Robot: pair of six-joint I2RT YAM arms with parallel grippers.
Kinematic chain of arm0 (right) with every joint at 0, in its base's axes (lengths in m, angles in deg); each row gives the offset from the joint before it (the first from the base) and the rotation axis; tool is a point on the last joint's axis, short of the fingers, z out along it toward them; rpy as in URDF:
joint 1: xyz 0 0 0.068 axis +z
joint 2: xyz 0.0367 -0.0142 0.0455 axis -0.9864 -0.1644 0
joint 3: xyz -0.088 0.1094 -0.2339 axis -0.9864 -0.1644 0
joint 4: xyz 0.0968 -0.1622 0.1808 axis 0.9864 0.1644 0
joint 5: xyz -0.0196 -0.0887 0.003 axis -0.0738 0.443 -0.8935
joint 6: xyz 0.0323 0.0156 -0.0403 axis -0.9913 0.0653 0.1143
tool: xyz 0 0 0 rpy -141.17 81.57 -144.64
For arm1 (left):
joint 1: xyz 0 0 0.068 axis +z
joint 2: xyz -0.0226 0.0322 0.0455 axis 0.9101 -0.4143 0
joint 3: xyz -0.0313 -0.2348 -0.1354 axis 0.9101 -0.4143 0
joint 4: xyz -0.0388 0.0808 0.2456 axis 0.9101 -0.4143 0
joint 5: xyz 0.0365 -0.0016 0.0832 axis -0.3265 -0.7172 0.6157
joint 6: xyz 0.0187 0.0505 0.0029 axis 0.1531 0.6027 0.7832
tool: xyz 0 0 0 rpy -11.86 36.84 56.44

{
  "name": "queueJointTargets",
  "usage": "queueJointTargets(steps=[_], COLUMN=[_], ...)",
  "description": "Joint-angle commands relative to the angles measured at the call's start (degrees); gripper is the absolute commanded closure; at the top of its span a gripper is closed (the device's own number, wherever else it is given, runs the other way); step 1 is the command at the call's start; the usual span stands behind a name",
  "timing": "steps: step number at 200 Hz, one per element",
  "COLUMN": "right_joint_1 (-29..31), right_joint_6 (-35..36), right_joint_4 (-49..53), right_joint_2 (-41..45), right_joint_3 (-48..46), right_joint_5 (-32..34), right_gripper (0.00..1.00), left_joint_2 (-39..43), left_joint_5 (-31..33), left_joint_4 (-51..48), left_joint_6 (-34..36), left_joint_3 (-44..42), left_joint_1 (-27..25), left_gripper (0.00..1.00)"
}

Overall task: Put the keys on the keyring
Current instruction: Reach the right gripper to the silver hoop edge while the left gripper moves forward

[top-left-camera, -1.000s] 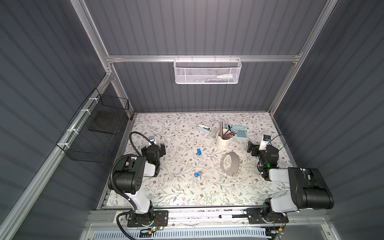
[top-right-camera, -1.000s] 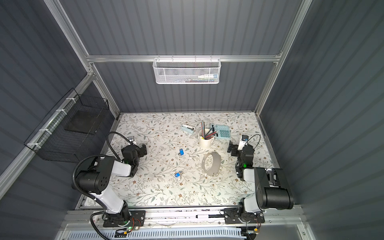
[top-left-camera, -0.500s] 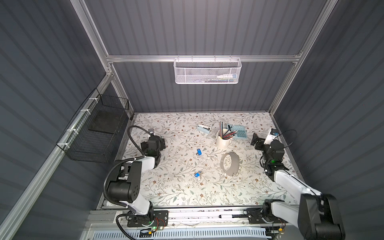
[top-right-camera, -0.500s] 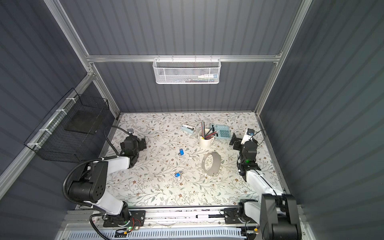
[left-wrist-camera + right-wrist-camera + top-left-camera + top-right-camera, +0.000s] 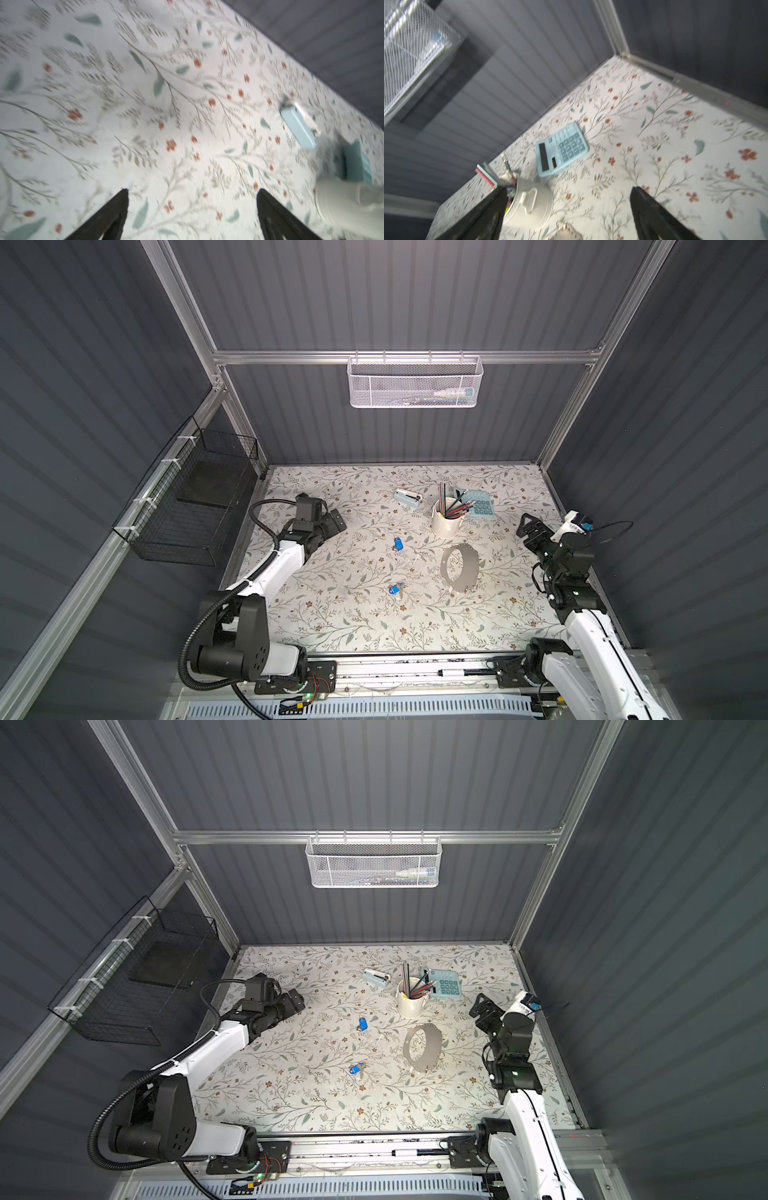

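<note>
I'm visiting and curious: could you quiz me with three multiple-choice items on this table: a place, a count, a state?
1. The calculator lies: A beside the cup; B at the front edge; C in the far left corner.
2. Blue-tagged keys on the table: A one; B two; C four.
3. The left gripper and right gripper are: A open, empty; B shut, empty; C shut on keys.
Answers: 1 A, it lies right by the cup; 2 B, two blue tags show; 3 A, both wrist views show jaws wide apart, nothing between.
</note>
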Motion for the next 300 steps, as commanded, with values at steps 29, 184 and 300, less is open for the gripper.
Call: queueJointTargets(steps=[29,184,300], right_joint_1=[15.18,31.42,33.10], right_joint_6=[2.57,-10.57,-10.86], right_joint_4=[23.50,19.39,21.39], right_joint_2=[-5.41,-25.37,-27.65], right_joint_3=[2.90,3.04,4.07], right_joint_5=[-5.58,-1.57,2.29], right_gripper=[0.23,0.71,0.89], left_joint_2=[-3.58,-1.16,-0.68], left_joint_5=[-24.72,-29.96,-33.23], left_joint_4=[-3.24,-1.60,0.43], left_joint_6=[-1.69,5.10,5.06], left_joint_3=[0.61,2.63,2.53], left_joint_1=[-7.67,-13.53,-14.78], left_gripper=[0.20,0.20,0.16])
